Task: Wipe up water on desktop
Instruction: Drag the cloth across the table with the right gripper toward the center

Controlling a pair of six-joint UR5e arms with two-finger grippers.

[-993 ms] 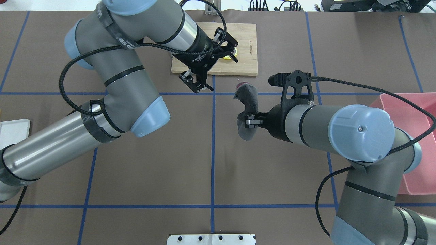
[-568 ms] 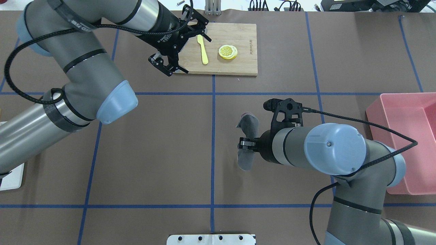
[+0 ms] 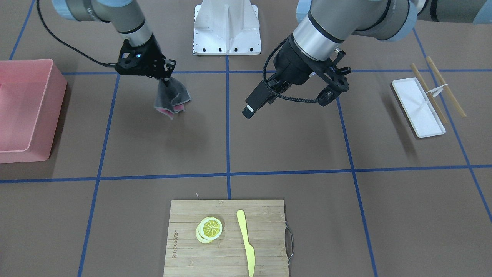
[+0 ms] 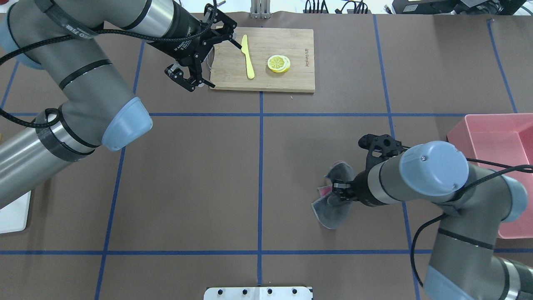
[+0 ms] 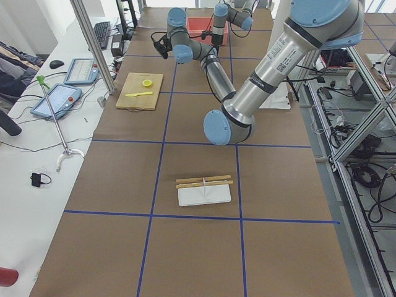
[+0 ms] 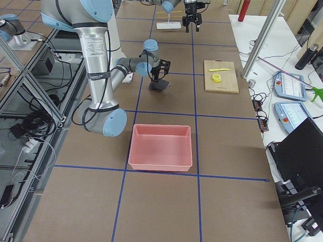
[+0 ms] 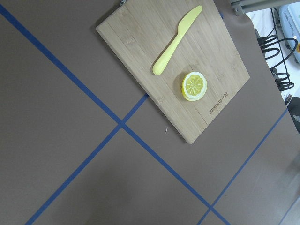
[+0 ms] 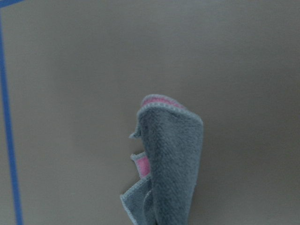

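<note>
Desktop (image 4: 187, 187): brown, gridded with blue tape, spanning whole scene
Right gripper (image 4: 339, 189): clamped on folded grey cloth (image 4: 333, 210) with pink underside, over desktop square beside pink bin (image 3: 57, 111); cloth hanging down, contact with surface unclear
Left gripper (image 3: 336, 84): jaws spread wide, holding nothing, raised above desktop off handle end of cutting board (image 4: 300, 79)
On board: yellow knife (image 4: 248, 62), lemon slice (image 4: 278, 63) just beside
White tray (image 3: 419, 115) with chopsticks (image 3: 446, 85) along its long edge
</note>
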